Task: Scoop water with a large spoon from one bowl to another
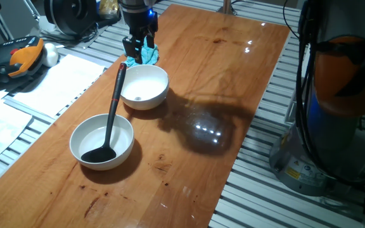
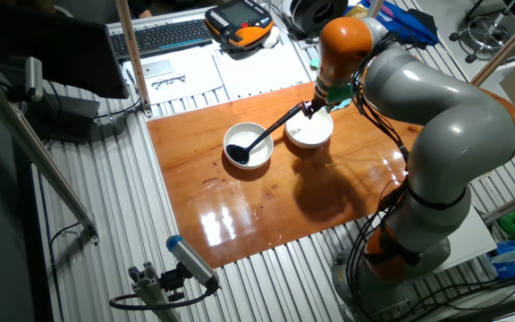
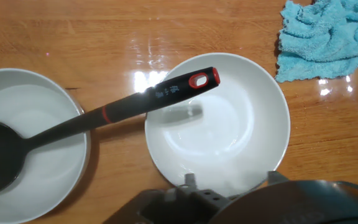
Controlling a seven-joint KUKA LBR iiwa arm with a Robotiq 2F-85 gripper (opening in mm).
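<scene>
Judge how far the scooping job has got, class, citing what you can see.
Done: nothing visibly; the ladle rests with its scoop in one bowl and its handle across the other bowl. In hand: the gripper hovers above the handle end, holding nothing. Left: grasping, scooping, pouring.

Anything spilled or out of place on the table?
No spill visible on the wood. The large spoon rests with its scoop in one bowl, handle over the other bowl. The gripper is above it, not holding it.
</scene>
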